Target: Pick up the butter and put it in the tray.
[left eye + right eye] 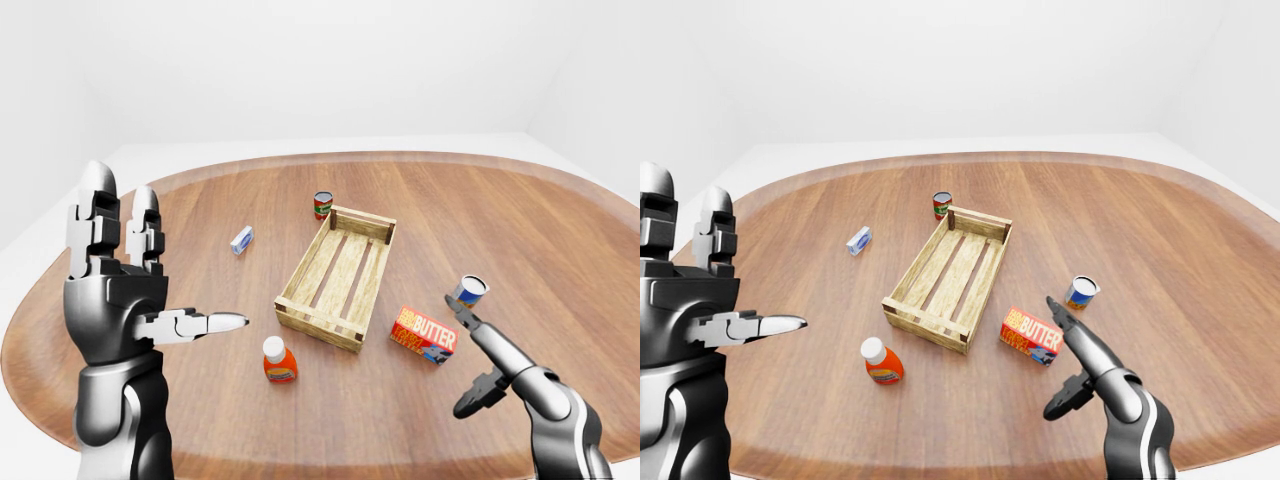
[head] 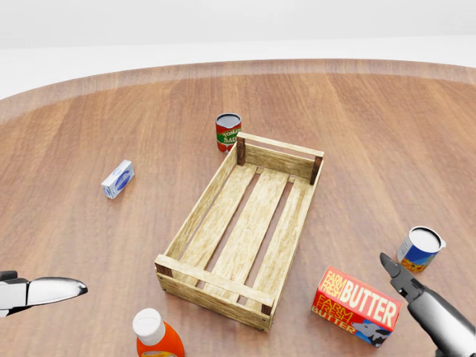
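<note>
The butter (image 2: 360,306) is a red and orange box lying flat on the wooden table, just right of the wooden slat tray (image 2: 244,227), which holds nothing. My right hand (image 1: 478,362) is open, its fingers spread, hovering just right of the butter and below it in the left-eye view, not touching it. My left hand (image 1: 125,275) is open and raised upright at the left of the view, far from the butter, with its thumb pointing right.
A white-capped orange bottle (image 2: 158,337) stands below the tray's near left corner. A tomato can (image 2: 227,132) stands at the tray's far end. A blue and white can (image 2: 419,248) stands right of the butter. A small blue-white box (image 2: 118,179) lies to the left.
</note>
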`<state>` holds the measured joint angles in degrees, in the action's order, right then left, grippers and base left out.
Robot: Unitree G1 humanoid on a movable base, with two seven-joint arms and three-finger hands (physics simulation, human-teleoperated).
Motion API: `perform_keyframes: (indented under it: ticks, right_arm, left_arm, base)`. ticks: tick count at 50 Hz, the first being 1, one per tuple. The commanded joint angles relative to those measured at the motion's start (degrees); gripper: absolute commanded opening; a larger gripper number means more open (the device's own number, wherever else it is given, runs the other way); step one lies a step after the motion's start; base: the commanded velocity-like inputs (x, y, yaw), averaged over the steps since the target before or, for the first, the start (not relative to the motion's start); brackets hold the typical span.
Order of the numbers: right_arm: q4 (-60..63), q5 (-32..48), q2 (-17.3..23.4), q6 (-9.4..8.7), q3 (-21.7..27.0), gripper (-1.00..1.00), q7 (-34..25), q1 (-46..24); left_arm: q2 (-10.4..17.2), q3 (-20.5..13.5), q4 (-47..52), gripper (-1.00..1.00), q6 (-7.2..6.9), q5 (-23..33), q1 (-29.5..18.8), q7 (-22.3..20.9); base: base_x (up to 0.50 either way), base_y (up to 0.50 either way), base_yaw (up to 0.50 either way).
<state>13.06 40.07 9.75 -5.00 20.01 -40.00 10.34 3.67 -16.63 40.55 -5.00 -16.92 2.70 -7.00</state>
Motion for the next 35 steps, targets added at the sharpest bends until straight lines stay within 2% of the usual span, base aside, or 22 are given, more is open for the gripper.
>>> perform_keyframes:
  ticks: [1, 26, 35]
  right_arm:
    - [-4.6, 1.2, 2.3, 0.00, 0.0, 1.00, 0.0, -2.5]
    - [-0.9, 1.5, 2.2, 0.00, -0.1, 1.00, 0.0, -3.7]
    - [-16.2, 0.5, 7.0, 0.00, 0.4, 1.00, 0.0, -8.2]
  left_arm:
    - [0.0, -0.1, -0.2, 1.00, 0.00, 0.0, 0.0, 0.1]
    - [0.1, -0.1, 0.2, 1.00, 0.00, -0.2, -0.1, 0.1]
    - [-0.1, 0.4, -0.5, 1.00, 0.00, 0.2, 0.2, -0.4]
  base:
    - [0.00, 0.00, 0.00]
    - [0.00, 0.00, 0.00]
    - [0.00, 0.00, 0.00]
